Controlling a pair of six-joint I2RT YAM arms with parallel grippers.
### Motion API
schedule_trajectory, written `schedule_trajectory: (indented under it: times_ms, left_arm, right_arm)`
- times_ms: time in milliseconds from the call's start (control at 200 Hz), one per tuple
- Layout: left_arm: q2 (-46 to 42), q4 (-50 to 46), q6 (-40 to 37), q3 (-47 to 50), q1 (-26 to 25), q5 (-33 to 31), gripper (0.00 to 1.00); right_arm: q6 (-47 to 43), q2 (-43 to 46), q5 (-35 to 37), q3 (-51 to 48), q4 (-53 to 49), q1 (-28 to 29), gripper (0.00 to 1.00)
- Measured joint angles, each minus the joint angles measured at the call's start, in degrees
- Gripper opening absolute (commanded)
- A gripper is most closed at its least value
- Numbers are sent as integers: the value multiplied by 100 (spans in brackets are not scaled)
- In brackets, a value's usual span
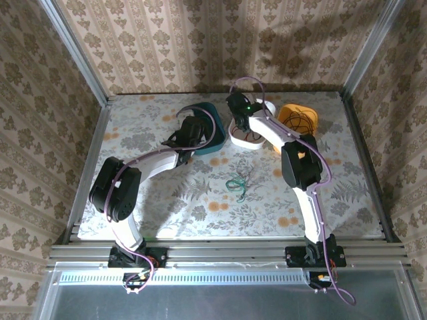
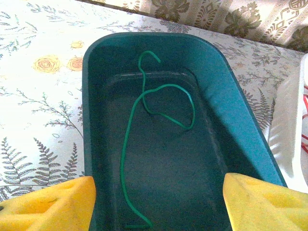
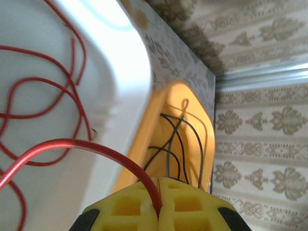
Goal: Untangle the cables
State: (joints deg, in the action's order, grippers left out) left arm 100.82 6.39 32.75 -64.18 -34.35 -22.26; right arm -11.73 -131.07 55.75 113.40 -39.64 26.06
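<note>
Two claws at the tubs, one apart and one clamped on a red cable.

In the left wrist view the left claw (image 2: 159, 204) stands with its yellow fingers wide apart at the bottom corners of the frame, holding nothing. It is above a teal tub (image 2: 89, 120) where one green cable (image 2: 122, 163) lies in a loose loop from the upper middle down to the bottom edge. In the right wrist view the right claw (image 3: 158, 204) has its fingers pressed together on a red cable (image 3: 72, 142), which arcs away to the left over a white tub (image 3: 120, 72) holding more red loops. Just right of it, a yellow tub (image 3: 144, 139) holds black cables (image 3: 174, 134). In the top view a small tangle of cables (image 1: 238, 183) lies on the flowered surface (image 1: 167, 193) at the centre of the frame, below the tubs.
</note>
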Motion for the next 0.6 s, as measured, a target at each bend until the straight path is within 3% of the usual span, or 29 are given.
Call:
schedule_trajectory:
  times_ms: [330,595]
  left_arm:
    - [-2,-92,0,0,37,4,72]
    - [-2,-94,-2,2,37,31,72]
  right_arm:
    - [-442,-586,-509,236,44,297,2]
    - [15,-673,-1266,564,-501,184,7]
